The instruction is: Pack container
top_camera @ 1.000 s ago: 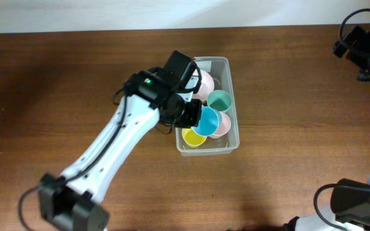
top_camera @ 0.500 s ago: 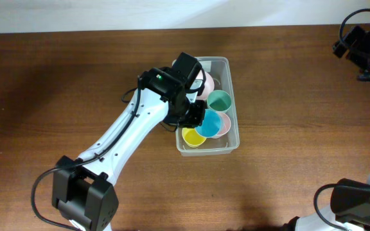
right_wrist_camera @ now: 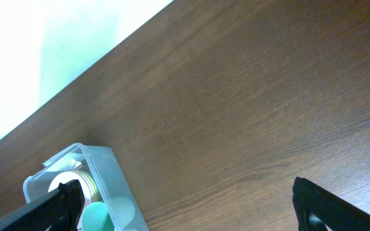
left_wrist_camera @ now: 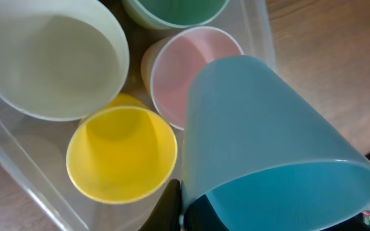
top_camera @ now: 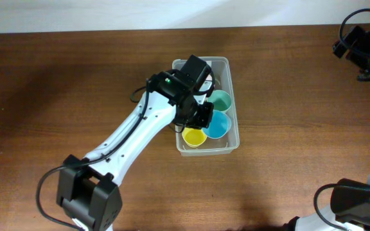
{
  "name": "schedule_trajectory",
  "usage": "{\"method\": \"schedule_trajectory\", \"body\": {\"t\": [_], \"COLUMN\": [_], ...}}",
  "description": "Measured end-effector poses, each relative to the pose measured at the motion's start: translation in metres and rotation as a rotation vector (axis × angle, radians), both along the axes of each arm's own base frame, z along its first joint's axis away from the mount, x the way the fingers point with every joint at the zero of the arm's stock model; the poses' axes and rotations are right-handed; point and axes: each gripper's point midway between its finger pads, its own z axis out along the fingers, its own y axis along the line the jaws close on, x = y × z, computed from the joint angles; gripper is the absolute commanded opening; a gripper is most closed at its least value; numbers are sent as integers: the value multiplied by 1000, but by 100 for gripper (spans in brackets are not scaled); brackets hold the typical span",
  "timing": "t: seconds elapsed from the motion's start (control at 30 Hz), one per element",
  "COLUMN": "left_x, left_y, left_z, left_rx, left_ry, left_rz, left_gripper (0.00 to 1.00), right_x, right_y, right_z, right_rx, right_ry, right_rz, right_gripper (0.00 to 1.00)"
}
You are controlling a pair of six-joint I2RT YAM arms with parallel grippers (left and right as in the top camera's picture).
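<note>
The left gripper [left_wrist_camera: 185, 213] pinched a blue cup [left_wrist_camera: 268, 147], the container [left_wrist_camera: 8, 160] right under it. The right gripper [right_wrist_camera: 188, 202] was wide open, empty.

Overhead sits high, looking straight down on the whole bench [top_camera: 56, 77], with the container [top_camera: 220, 148] about mid-frame. Left wrist cam is very close, angled down into the container [left_wrist_camera: 11, 167], and a blue cup [left_wrist_camera: 262, 141] fills its lower right. Right wrist cam is well off at the far right corner, looking obliquely across the bench [right_wrist_camera: 249, 115]; the container [right_wrist_camera: 111, 173] at its lower left is what all three views share.
</note>
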Motion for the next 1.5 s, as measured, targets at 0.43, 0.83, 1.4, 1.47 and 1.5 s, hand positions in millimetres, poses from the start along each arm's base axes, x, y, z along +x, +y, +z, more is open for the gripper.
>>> {"method": "schedule_trajectory", "body": {"t": [0.43,0.83,1.4,1.47,1.5], "left_x": [38,69,79,79,79], "left_y": [-4,135,309,310,310], "left_z": [64,132,128,128,128], "left_rx": [0,219,389,388,388], "left_ry": [-187,-246,-168,-171,-171], "left_rz": [18,367,784,787,787], "left_gripper": [65,99,100,99,99], "right_x": [0,0,0,0,0], "right_y": [0,0,0,0,0], "right_z": [0,0,0,0,0], "right_rx": [0,1,0,0,0], "right_ry": [0,0,0,0,0], "right_rz": [1,0,0,0,1], "right_gripper": [99,99,99,99,99]}}
